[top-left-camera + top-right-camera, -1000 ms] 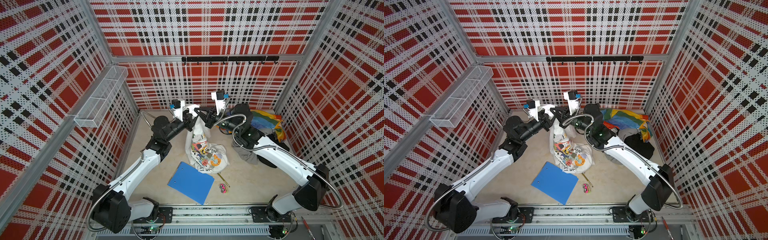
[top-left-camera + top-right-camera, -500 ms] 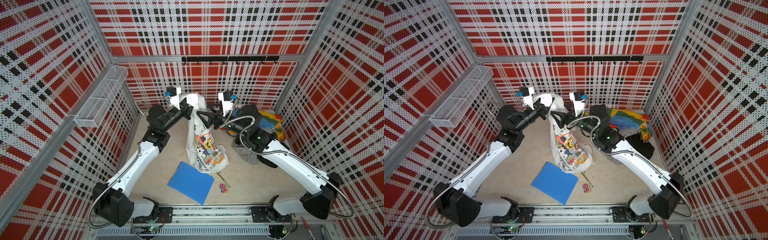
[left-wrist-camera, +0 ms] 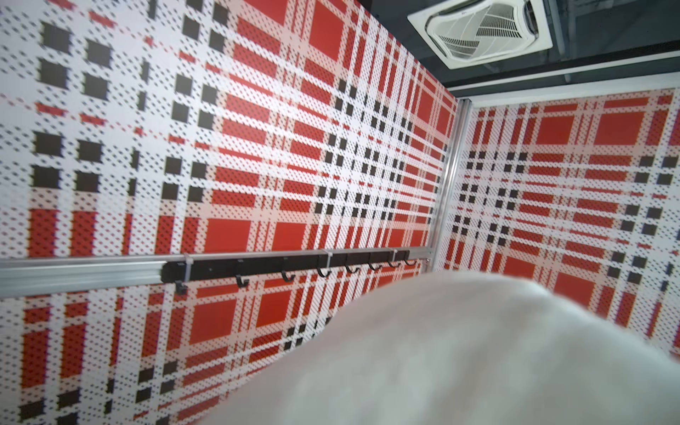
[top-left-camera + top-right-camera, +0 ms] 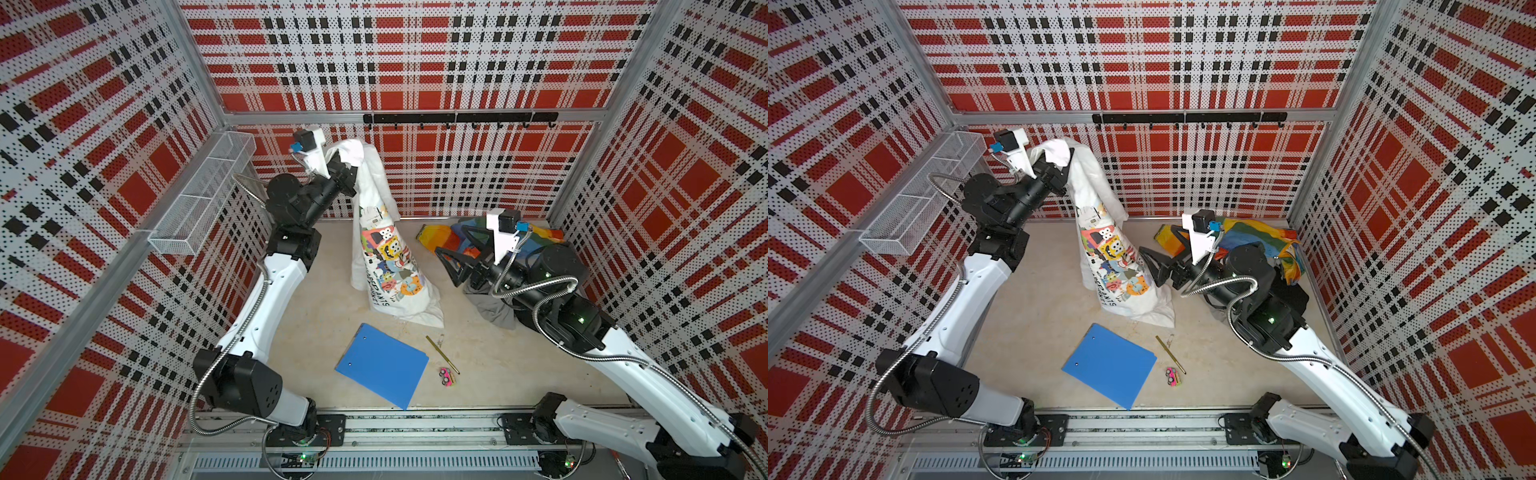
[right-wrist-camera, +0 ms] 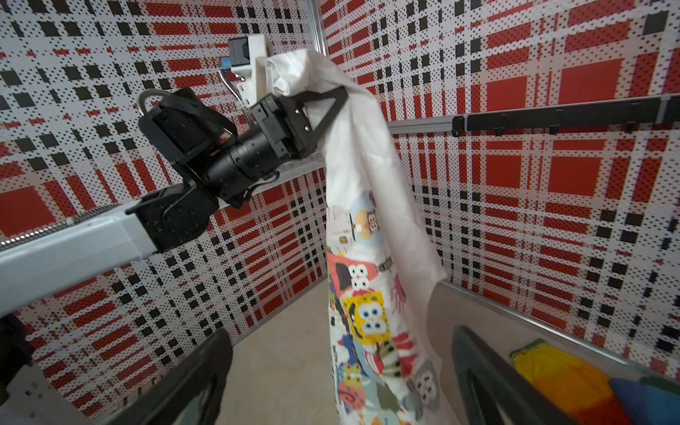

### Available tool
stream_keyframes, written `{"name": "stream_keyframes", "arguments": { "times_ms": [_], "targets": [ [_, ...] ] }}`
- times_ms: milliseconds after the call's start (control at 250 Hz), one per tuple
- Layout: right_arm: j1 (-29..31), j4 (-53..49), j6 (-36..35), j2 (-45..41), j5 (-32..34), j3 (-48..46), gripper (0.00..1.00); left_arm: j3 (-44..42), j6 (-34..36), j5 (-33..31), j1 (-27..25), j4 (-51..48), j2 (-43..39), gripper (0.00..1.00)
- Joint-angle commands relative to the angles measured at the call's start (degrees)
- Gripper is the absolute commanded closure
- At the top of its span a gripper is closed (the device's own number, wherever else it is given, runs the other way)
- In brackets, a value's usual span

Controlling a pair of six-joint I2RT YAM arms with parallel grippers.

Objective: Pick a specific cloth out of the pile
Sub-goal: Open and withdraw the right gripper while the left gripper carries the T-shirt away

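Note:
The cloth (image 4: 386, 257), white with a cartoon print and black lettering, hangs in a long drape; its lower end rests on the floor in both top views (image 4: 1113, 257). My left gripper (image 4: 353, 164) is raised high at the back and shut on the cloth's top edge, as the right wrist view (image 5: 331, 103) also shows. White fabric (image 3: 441, 349) hides the jaws in the left wrist view. My right gripper (image 4: 446, 266) stands open and empty just right of the hanging cloth (image 5: 368, 294). The pile (image 4: 494, 249) of rainbow-striped, grey and black cloths lies behind it at the back right.
A blue folder (image 4: 382, 365) lies on the floor in front, with a pencil (image 4: 442, 355) and a small pink toy (image 4: 446, 377) beside it. A wire basket (image 4: 203, 195) hangs on the left wall. A black hook rail (image 4: 457, 118) runs along the back wall.
My right gripper opened, let go of the cloth and moved to the right, toward the pile. My left gripper rose higher, stretching the cloth upward.

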Motion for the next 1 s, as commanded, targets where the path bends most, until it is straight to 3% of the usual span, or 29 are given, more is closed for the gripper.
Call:
{"name": "stream_keyframes", "arguments": {
  "times_ms": [0,540,872,996],
  "targets": [
    [0.26,-2.91,-0.93,-4.1,6.17,-2.88,0.0,2.85,-3.82,-2.29,3.38,6.02,-0.14,0.95],
    [0.26,-2.94,1.97,-14.15,4.36,-14.65,0.0,7.23,-13.28,2.46,22.06,7.08,-1.67,0.98],
    [0.27,-0.91,2.96,-14.13,4.76,-17.53,0.0,12.79,-12.5,3.56,22.16,4.67,-0.07,0.99],
    [0.28,0.11,3.29,-15.51,5.04,-18.93,0.0,9.12,-10.42,3.77,18.3,4.76,0.9,0.99]
  ]
}}
